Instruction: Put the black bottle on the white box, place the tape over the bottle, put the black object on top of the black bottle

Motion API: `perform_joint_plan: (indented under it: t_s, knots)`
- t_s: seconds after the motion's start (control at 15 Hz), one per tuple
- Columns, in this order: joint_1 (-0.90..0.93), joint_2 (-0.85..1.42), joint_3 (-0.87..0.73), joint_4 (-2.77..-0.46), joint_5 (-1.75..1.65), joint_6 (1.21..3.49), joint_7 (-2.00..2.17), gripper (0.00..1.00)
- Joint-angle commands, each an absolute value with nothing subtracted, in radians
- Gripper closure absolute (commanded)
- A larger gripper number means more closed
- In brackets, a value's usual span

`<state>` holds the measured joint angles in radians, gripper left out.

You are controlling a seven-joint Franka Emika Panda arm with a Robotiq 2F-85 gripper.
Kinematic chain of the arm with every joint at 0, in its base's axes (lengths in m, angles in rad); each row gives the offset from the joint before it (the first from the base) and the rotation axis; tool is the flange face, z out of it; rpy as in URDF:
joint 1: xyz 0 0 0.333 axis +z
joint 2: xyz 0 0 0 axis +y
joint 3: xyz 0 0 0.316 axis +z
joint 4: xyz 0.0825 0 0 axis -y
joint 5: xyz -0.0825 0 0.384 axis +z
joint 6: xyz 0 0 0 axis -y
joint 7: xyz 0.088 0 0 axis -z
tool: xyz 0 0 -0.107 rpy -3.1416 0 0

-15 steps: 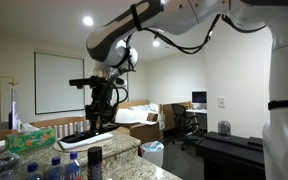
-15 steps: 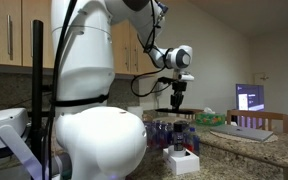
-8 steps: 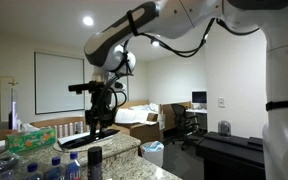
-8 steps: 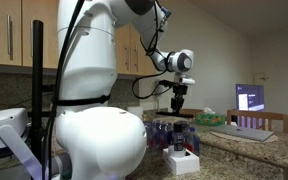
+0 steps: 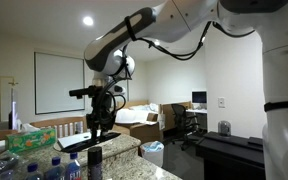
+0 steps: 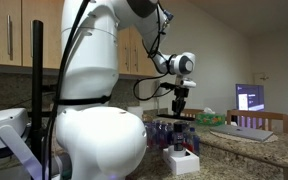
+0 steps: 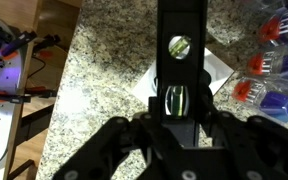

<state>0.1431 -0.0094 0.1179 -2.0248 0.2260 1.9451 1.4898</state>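
- Pincer (image 7: 179,118): its two fingers are pressed against the sides of a long black object (image 7: 179,25), which runs out past the fingertips. The pincer hangs well above the granite counter (image 7: 94,80).
- White box (image 7: 222,68): in the wrist view it lies straight beyond the held object, which hides its middle. In an exterior view the box (image 6: 184,163) sits on the counter well below the pincer. The black bottle stands on its top.
- Black bottle (image 5: 94,158): upright, below the pincer and nearer the camera in that exterior view. It rests on the white box.
- Clear bottles (image 7: 256,65): grouped beside the white box, to one side of the pincer, showing blue caps and red label marks from above. I cannot tell their contents.
- Green tissue box (image 6: 209,118): on the counter behind the pincer and lower, with white tissue standing out of its top.
- Monitor (image 6: 249,97): lit, well behind the pincer.
- Obstructions: the black bottle stands between the held object and the white box. The clear bottles stand next closest to that line.
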Motion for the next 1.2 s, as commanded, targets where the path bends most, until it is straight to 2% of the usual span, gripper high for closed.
perform_joint_plan:
  t_s: [0.0, 1.13]
  knots:
    - [0.139, 0.011, 0.124, -2.007, 0.204, 1.959, 1.537, 0.82]
    - [0.170, 0.108, 0.125, -1.933, 0.142, 1.963, 1.589, 0.82]
